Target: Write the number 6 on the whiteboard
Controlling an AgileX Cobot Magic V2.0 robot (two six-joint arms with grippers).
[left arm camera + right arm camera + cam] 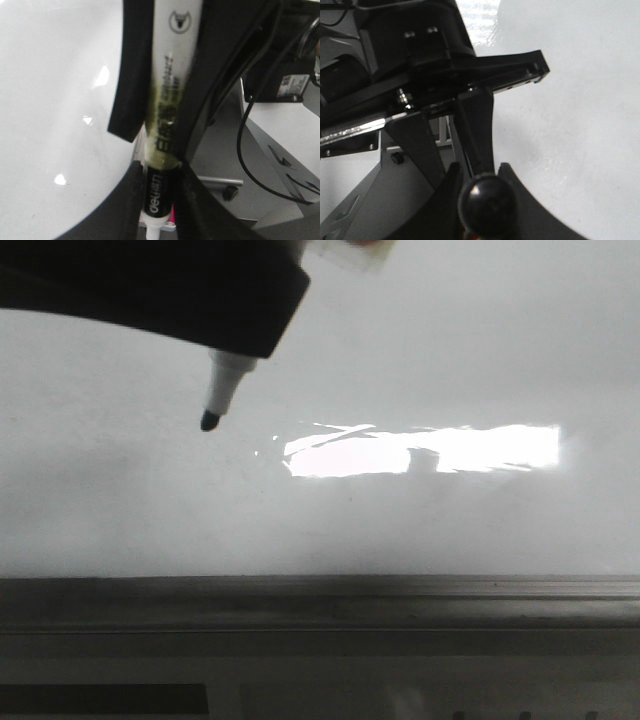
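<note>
The whiteboard (450,360) fills the front view, glossy white with a bright rectangular reflection (430,450). No marker line or number 6 shows on it. My left gripper (250,335) at the upper left is shut on a white marker (228,380). Its dark tip (208,422) points down at the board, and I cannot tell if it touches. In the left wrist view the gripper (160,170) clamps the marker (167,75) at its black band, beside the board (50,100). My right gripper (479,171) is shut on a black rounded cap (487,202), over the board (580,150).
The board's grey metal frame edge (320,590) runs across the near side. In the left wrist view a black cable (245,135) and white equipment (285,130) lie beyond the board's edge. A black arm structure (420,55) sits close in front of my right gripper.
</note>
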